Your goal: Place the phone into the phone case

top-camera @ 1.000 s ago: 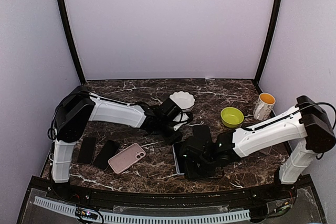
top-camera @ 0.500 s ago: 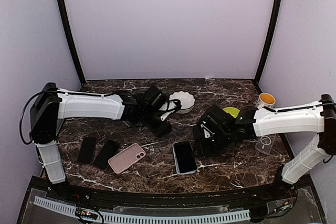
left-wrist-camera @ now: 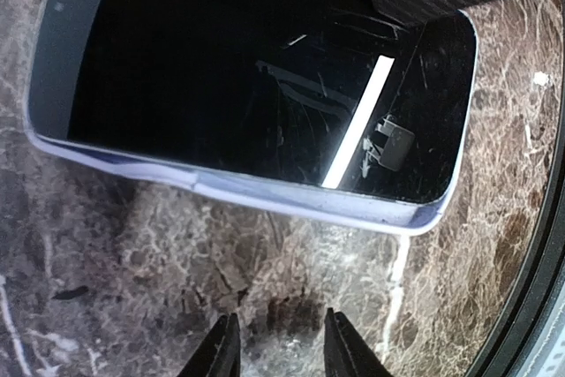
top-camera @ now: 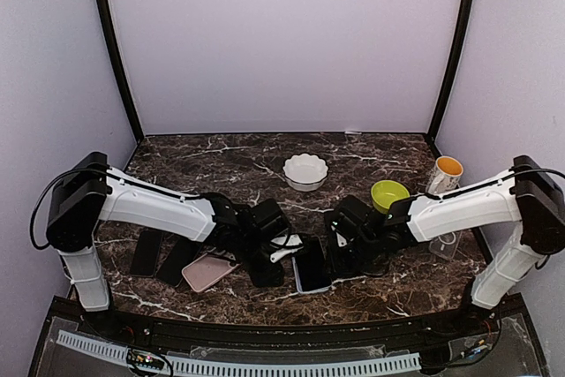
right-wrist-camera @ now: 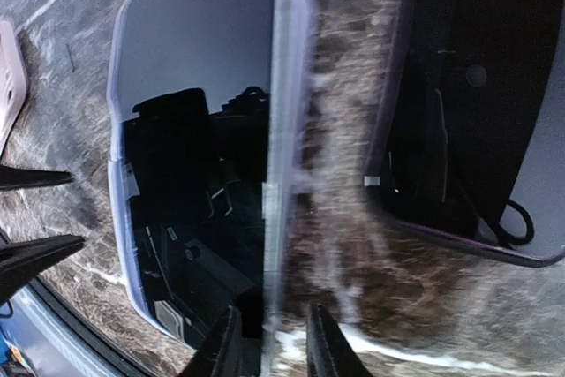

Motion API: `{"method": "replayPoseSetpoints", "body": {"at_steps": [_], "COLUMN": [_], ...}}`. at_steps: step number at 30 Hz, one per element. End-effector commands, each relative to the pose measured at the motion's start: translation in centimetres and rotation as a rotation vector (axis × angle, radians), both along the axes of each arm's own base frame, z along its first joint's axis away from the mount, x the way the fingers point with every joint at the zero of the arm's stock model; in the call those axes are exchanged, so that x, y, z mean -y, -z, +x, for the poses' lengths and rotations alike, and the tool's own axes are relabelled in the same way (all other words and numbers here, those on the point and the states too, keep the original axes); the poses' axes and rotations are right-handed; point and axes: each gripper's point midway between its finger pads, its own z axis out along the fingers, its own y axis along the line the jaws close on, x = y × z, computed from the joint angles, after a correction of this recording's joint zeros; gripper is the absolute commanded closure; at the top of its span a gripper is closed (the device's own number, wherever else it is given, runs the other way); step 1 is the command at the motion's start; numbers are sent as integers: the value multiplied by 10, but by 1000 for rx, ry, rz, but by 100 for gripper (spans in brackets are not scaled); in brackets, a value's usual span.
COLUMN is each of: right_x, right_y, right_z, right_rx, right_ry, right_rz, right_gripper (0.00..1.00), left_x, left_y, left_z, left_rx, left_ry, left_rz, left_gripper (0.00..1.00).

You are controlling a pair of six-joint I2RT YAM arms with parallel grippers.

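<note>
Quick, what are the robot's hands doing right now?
Left gripper: slightly open, empty.
Right gripper: tips astride the phone edge; grip cannot be told.

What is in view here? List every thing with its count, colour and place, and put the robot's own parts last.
phone: one, black screen with a pale lilac rim, front centre, between the two grippers
pink phone: one, front left, partly under the left arm
black phones: two, side by side, far left front
white bowl: one, centre back
green bowl: one, right of centre
mug: one, white with orange inside, right back
clear case: one, see-through, right edge, by the right arm
table: one, dark marble
left gripper: one, black fingers slightly apart, beside the phone
right gripper: one, black fingers astride the phone's edge
</note>
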Motion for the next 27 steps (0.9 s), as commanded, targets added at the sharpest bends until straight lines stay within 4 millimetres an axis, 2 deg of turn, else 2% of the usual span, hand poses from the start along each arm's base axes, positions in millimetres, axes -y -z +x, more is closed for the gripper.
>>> {"method": "replayPoseSetpoints", "body": {"at_steps": [1,9,14,17,19,23,24,27], "right_x": [-17,-40,-60,-61,-51,1,13,29], "right_y": [9,14,12,15,20,48,58,80], "right_z": [-13,-31,-46,-59,-64,-55,-52,-49], "right_rx": [-24,-70,-110,-155,-168,-116,-106,-105], "right_ry": [-27,-44,-66,-72,-53,14,18,8], "right_rz": [21,62,110,120,91,-148,-208,-291], "right_gripper": [79,90,94,95,94,88,88,92], "left_x": [4,14,20,19,16,12,13,13], "left_y": [6,21,18,16,16,13,11,2], "left_z": [-10,-16,-18,-18,-18,-15,-14,-13], "left_rx": [-63,-102,-113,-109,-101,-77,-73,-72], "left_ry": [38,66,71,69,71,64,64,59], "left_rz": [-30,-70,-107,-111,-109,-100,-104,-124], "left_gripper": [67,68,69,69,69,69,68,67]}}
